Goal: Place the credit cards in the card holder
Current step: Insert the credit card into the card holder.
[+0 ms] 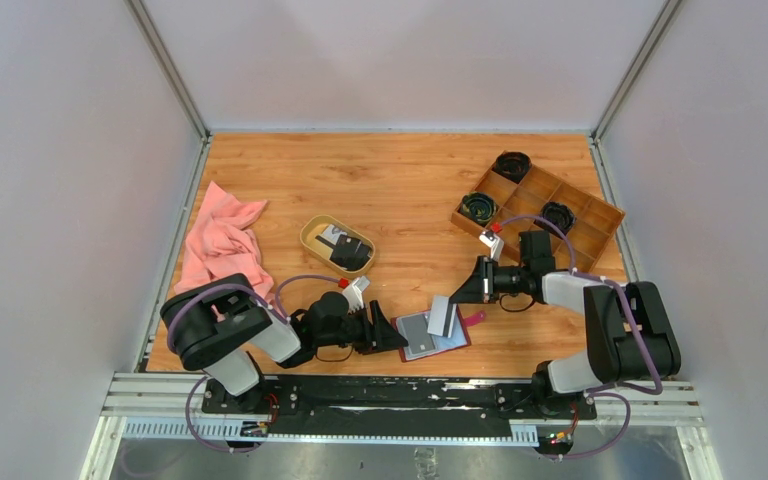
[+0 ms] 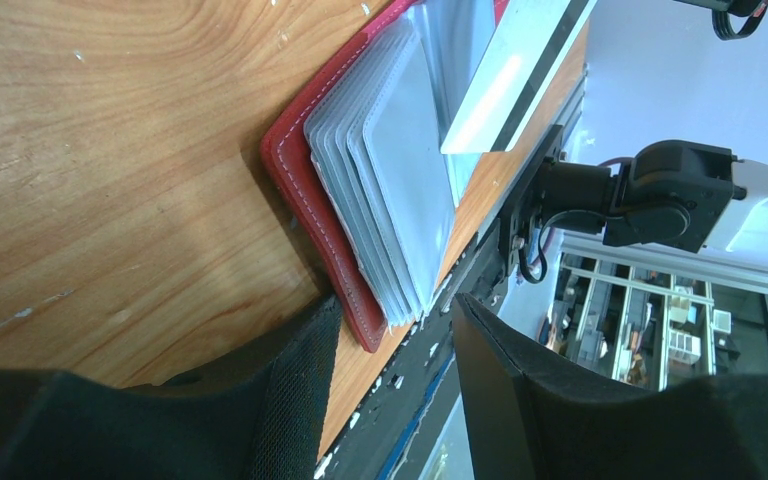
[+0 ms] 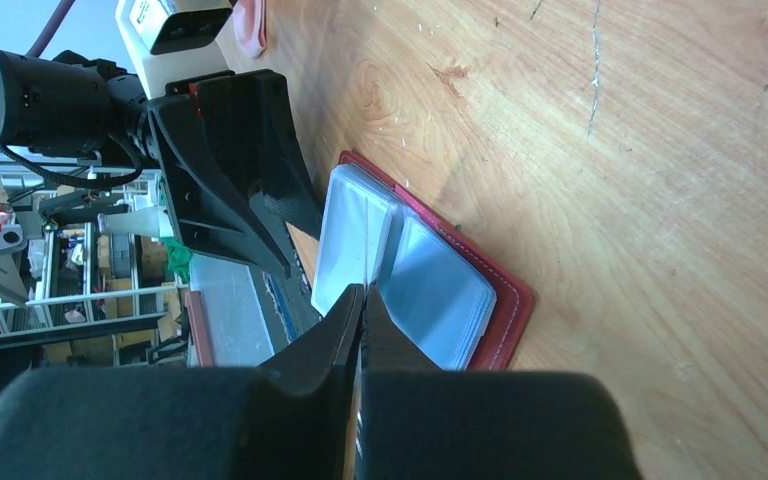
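- The card holder [image 1: 422, 338] lies open on the table [image 1: 400, 190] near its front edge, grey pockets up, between the two arms
- The right gripper [image 3: 360, 300] is clamped on a white credit card [image 2: 512, 75], held on edge just over the pockets and not yet in a slot
- The left gripper [image 2: 395, 312] has its jaws apart at the holder's corner, gripping nothing visible
- More cards [image 1: 345, 250] lie in the oval dish [image 1: 310, 232], so most of the job looks undone
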You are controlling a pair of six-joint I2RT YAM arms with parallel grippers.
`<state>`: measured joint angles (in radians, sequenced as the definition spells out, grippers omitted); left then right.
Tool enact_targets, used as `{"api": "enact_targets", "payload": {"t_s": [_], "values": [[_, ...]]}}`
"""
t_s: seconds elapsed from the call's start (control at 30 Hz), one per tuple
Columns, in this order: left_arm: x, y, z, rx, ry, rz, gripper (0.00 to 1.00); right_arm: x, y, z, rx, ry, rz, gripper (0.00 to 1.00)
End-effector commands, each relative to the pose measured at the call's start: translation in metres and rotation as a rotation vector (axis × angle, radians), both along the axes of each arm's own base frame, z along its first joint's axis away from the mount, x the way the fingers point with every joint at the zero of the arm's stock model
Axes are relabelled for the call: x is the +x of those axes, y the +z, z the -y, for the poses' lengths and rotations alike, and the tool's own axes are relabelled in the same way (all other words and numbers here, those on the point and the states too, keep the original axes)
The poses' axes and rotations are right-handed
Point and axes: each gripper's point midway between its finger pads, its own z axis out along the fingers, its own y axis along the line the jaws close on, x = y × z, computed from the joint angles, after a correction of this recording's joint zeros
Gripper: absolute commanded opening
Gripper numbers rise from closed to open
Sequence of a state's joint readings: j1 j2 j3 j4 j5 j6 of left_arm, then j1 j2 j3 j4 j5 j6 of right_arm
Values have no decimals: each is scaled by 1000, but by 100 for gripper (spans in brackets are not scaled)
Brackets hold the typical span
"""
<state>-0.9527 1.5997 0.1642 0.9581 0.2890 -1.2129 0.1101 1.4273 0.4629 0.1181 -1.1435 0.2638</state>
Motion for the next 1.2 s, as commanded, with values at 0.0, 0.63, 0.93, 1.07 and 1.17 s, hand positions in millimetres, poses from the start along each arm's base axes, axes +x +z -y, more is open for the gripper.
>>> {"api": "enact_targets", "payload": {"t_s": [0.0,0.63,0.93,1.07,1.17], "values": [[-32,-79,-59,341,3,-138,54,6,5,5,-4,-13,31,0],[-32,-80,-58,337,3,-141,54,6,3,7,-15,-18,31,0],[-33,-80,-58,336,3,-142,54,7,2,7,-25,-21,29,0],[-33,-81,-59,337,3,-143,53,7,2,8,-30,-25,37,0],[-33,-80,-58,335,2,-143,53,7,3,9,-29,-25,37,0]]}}
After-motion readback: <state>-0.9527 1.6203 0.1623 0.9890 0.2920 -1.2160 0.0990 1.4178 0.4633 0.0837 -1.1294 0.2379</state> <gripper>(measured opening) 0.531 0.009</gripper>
